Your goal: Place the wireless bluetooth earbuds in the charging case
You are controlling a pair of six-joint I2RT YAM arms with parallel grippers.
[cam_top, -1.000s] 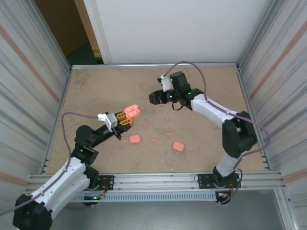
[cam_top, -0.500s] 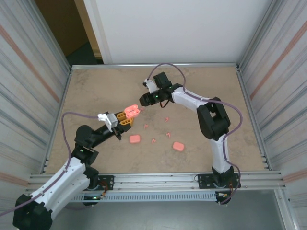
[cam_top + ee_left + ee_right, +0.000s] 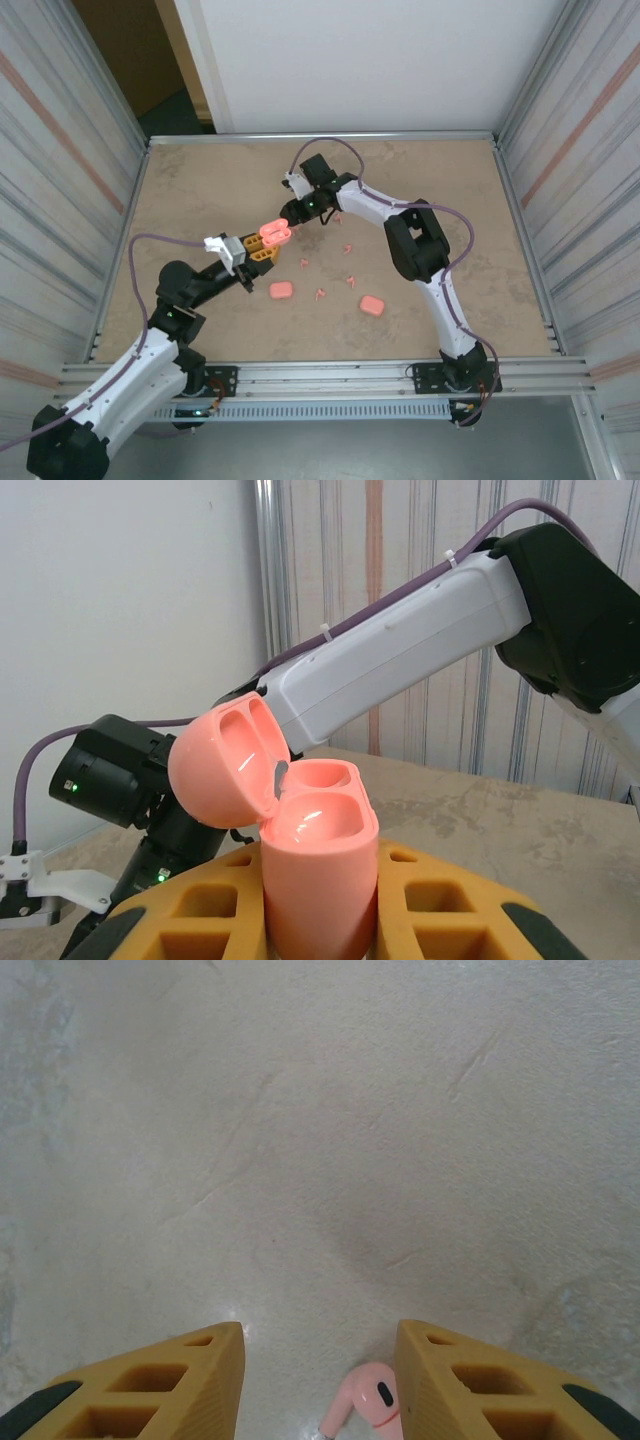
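Observation:
My left gripper (image 3: 258, 248) (image 3: 320, 905) is shut on the salmon-pink charging case (image 3: 273, 232) (image 3: 318, 865), holding it upright above the table. Its lid hangs open to the left and both wells are empty. My right gripper (image 3: 297, 210) (image 3: 320, 1360) hovers just behind and right of the case, jaws apart. One pink earbud (image 3: 368, 1397) sits between its yellow fingers. It leans against the right finger (image 3: 480, 1380), well apart from the left finger (image 3: 170, 1380). Several more earbuds (image 3: 320, 293) lie loose on the table in front of the case.
Two closed pink cases (image 3: 281, 290) (image 3: 372, 304) lie on the tan table (image 3: 200, 190) near the loose earbuds. The right arm's white link (image 3: 400, 650) stretches across behind the held case. Metal walls close in the table on both sides.
My right gripper has swung left across the table to just beside the open case, and its jaws have narrowed. The left arm and the case have not moved.

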